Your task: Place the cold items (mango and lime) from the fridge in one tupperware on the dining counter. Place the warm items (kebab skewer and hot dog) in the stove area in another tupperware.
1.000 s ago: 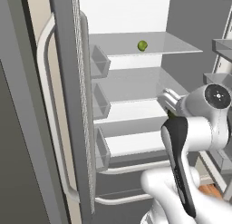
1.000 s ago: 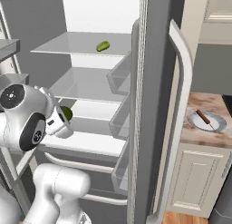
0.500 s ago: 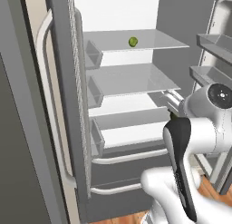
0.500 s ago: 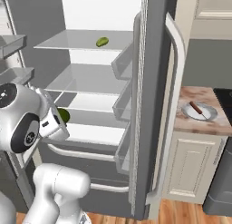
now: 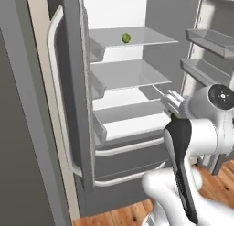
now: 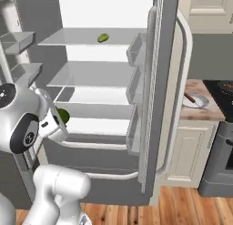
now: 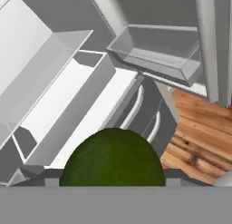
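Note:
The fridge (image 5: 68, 83) stands open, with white inside and clear shelves. The yellow-green mango (image 5: 126, 37) lies on the top shelf, also seen as the mango (image 6: 103, 38) from the right. My gripper (image 6: 54, 124) is in front of the lower shelves, outside the fridge body, shut on the dark green lime (image 6: 63, 115). In the hand view the lime (image 7: 112, 157) bulges up from the bottom edge and hides the fingertips. From the left, the gripper (image 5: 172, 103) sits level with the lowest shelf. The tupperware and dining counter are out of view.
Grey door bins (image 6: 134, 89) line the open right door, whose long curved handle (image 6: 182, 83) faces a marbled counter with a plate (image 6: 195, 100). A stove front (image 6: 223, 142) stands at the far right. Left door bins (image 5: 205, 51) hang above my arm. Wooden floor (image 6: 182, 206) lies below.
The whole picture has shifted: the base has drawn back from the fridge and the camera went with it. The gripper keeps its hold on the lime.

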{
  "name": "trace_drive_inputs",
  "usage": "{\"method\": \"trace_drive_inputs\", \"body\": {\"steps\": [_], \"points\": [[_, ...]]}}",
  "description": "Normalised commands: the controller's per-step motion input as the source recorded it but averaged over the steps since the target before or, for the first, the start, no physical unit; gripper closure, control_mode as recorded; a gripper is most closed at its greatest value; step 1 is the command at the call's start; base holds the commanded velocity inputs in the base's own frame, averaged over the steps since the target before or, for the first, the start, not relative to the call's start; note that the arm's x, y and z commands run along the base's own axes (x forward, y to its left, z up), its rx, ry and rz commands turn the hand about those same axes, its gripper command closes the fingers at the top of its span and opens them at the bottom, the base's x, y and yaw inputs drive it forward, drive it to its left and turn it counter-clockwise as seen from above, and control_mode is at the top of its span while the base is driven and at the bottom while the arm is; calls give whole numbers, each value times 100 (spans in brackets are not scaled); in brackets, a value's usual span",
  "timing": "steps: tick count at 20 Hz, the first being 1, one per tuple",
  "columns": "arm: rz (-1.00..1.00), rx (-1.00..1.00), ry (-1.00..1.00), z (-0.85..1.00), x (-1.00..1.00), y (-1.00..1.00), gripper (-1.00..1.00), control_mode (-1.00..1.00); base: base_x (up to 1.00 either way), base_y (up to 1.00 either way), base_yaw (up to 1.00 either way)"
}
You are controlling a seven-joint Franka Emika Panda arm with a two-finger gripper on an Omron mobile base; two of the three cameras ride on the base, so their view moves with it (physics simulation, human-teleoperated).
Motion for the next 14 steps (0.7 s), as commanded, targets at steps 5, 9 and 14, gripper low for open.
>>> {"method": "trace_drive_inputs", "body": {"steps": [5,9,14], "points": [[0,0,0,0,0,0,100,100,-71,0,-43],[0,0,0,0,0,0,100,100,-78,0,-54],[0,0,0,0,0,0,100,100,-83,-1,-51]]}}
